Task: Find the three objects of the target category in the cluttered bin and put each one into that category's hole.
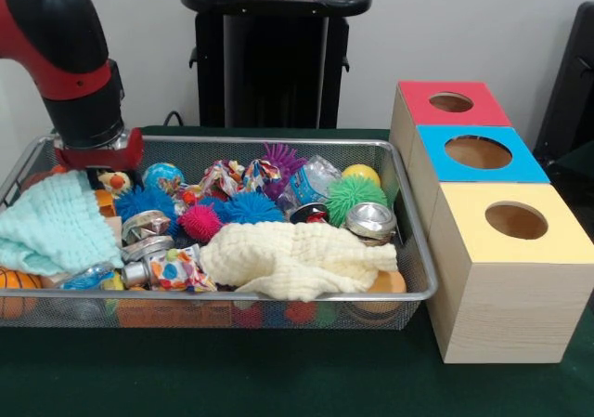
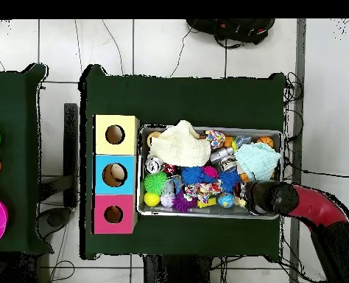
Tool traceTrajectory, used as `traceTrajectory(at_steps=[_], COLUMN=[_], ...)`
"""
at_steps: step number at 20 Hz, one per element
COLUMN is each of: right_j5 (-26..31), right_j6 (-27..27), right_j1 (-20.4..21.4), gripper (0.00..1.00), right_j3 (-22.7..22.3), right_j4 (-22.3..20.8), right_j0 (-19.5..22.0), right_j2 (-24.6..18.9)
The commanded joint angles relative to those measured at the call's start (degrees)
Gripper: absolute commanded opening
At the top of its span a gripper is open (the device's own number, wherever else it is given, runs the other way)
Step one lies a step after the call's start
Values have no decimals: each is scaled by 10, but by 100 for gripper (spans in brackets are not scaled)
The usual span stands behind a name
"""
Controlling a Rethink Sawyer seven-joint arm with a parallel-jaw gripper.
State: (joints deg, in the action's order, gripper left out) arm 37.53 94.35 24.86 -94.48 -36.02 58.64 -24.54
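Bin point(image 1: 408, 292), wire mesh, sits mid-table, packed w/ clutter. Three wooden boxes just beside it: red-top box point(image 1: 452, 104), blue-top box point(image 1: 480, 153), yellow-top box point(image 1: 515, 222), each w/ round hole. All holes look empty from here.

Arm down at bin's corner by robot, next to mint cloth point(image 1: 51, 222). Gripper point(image 1: 97, 157) low among items; fingers hidden behind red plate, so can't tell if spread or closed, or holding anything.

Step, my read: search/pick phase, nothing sorted yet.

Contents: cream cloth point(image 1: 297, 259) covers much; spiky balls, crushed cans point(image 1: 369, 220), wrappers.

Next needs: clean grasp on one target, lift clear of rim, carry across to the matching hole. Cloths may need shifting first.
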Motion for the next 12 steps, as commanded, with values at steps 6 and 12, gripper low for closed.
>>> traceTrajectory(at_steps=[6,12], right_j5=[62,101], right_j6=[-192,-239], right_j1=[-41,-24], gripper=[100,100], right_j3=[40,19], right_j4=[-49,-63], right_j0=[-4,0], right_j2=[-60,-62])
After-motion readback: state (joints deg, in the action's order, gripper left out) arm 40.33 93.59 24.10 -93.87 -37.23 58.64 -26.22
